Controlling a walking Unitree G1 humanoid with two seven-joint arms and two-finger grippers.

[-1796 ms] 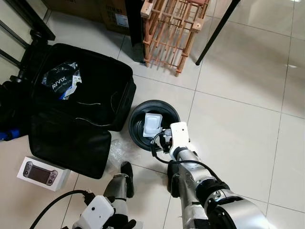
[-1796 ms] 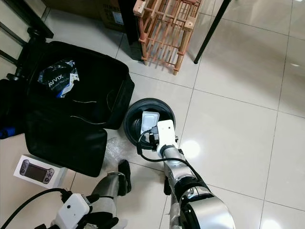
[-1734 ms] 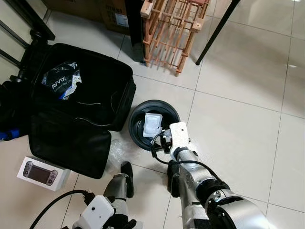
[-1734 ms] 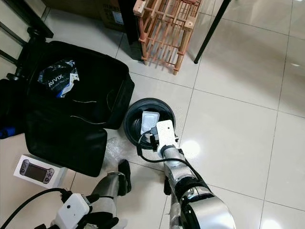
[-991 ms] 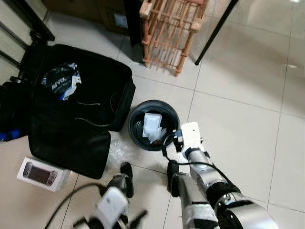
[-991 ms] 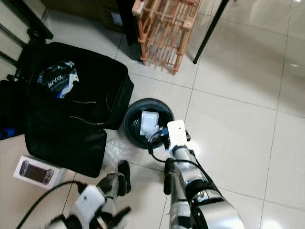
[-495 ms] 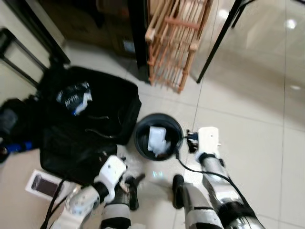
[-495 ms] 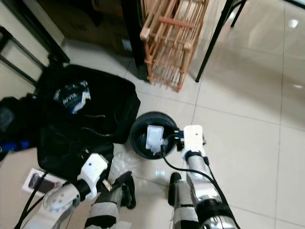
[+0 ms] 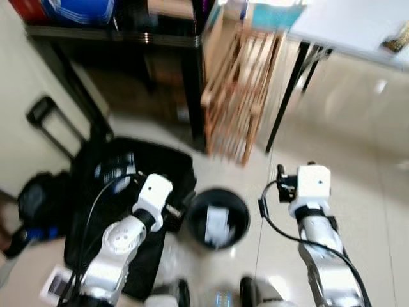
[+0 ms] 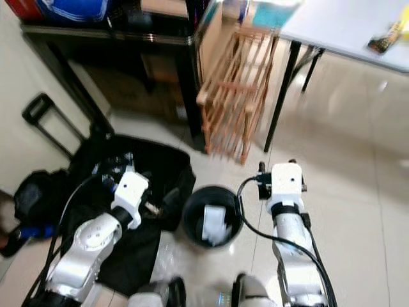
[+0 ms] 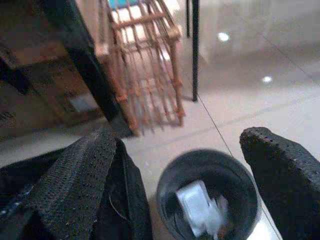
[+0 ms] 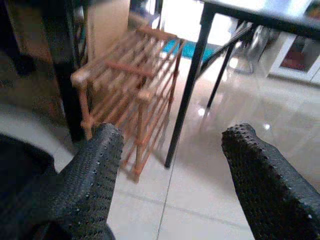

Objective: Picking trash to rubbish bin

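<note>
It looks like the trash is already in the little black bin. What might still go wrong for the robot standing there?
The rubbish bin sits on the floor right by the robot's feet, so a step might tip it and spill the white trash. The open black suitcase lies close on its left, a possible trip or snag for the left hand. The wooden rack stands just ahead; the raised right hand, open and empty, could bump it.

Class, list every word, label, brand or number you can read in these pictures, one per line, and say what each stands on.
None can be read.
Packet in the black case: white print, too blurred to read.
Box on the floor: too small and blurred.
Yellow item on the table: too blurred.
White trash in the bin: no print seen.
</note>
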